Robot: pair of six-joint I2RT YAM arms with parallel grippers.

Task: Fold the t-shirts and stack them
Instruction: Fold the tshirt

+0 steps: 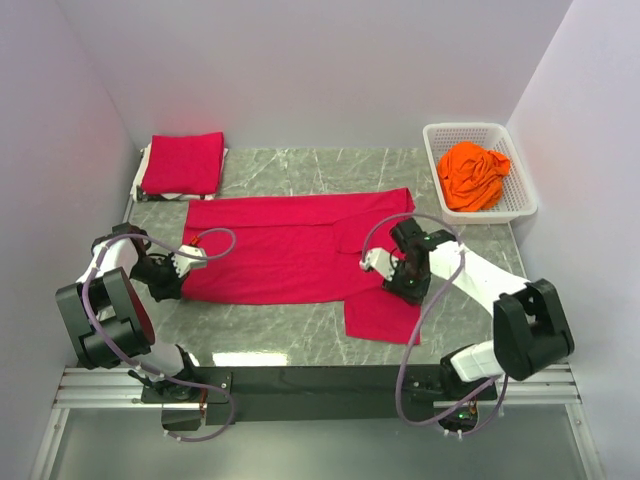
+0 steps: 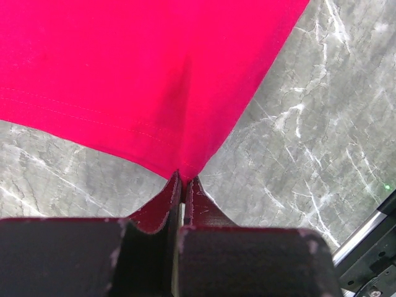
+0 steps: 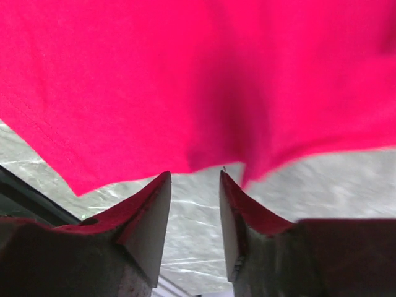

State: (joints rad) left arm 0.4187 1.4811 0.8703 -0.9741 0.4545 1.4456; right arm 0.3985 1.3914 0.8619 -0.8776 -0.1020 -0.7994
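A crimson t-shirt (image 1: 290,250) lies spread across the marble table, lengthwise left to right, one sleeve (image 1: 380,318) pointing to the near edge. My left gripper (image 1: 183,275) is shut on its near-left corner (image 2: 182,167), which runs into the closed jaws. My right gripper (image 1: 398,283) is open at the shirt's right edge by the sleeve, with bare table between its fingers (image 3: 148,204) and the cloth (image 3: 185,93) just beyond the tips. A folded crimson t-shirt (image 1: 183,163) lies at the back left. An orange t-shirt (image 1: 473,175) is bunched in the basket.
The white lattice basket (image 1: 520,205) stands at the back right against the right wall. White cloth (image 1: 143,172) shows under the folded shirt. Walls close the table on three sides. The black metal rail (image 1: 320,385) runs along the near edge.
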